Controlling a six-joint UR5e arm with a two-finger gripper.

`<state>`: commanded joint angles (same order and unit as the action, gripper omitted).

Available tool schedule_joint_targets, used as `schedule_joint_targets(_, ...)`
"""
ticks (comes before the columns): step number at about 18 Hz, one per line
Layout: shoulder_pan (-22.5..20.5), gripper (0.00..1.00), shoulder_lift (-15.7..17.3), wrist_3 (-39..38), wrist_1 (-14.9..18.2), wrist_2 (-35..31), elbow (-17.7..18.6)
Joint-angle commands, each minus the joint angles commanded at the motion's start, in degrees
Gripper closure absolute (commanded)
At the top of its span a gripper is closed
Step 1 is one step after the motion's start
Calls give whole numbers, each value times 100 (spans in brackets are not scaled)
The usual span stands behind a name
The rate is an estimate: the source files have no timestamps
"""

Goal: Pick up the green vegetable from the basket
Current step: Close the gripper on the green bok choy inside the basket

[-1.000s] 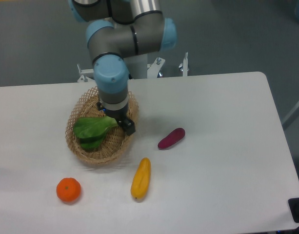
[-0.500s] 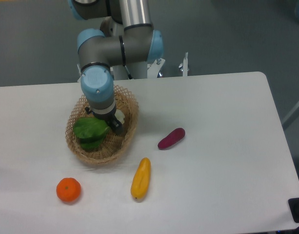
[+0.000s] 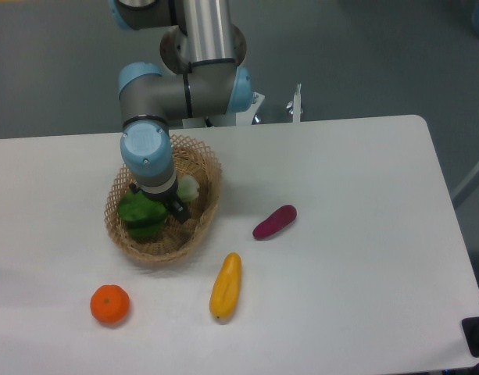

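— Bok choy (image 3: pixel 141 217) lies in the basket (image 3: pixel 206 160), leaves bunched toward the left, pale stem end (image 3: pixel 189 187) poking out to the right.

— And the hand?

— The hand (image 3: pixel 159 207) sits right over the middle of it, hanging from the wrist above. One dark finger (image 3: pixel 180 211) shows on the right side; the other shows at the left of the wrist.

— Open or closed?

— Open, as far as I can tell from this one fixed view. The vegetable's long axis seems to run left to right, so the fingers would need to close across it, near to far. It sits directly below the hand, not off to a side.
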<state>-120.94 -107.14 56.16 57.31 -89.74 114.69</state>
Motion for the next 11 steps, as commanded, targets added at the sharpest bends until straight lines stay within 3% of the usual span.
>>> schedule_joint_targets(4,0,1,-35,26,-9,0,27)
schedule_joint_targets(5,0,16,-18,26,-9,0,18)
schedule_joint_targets(11,-18,75,79,-9,-9,26,-8)
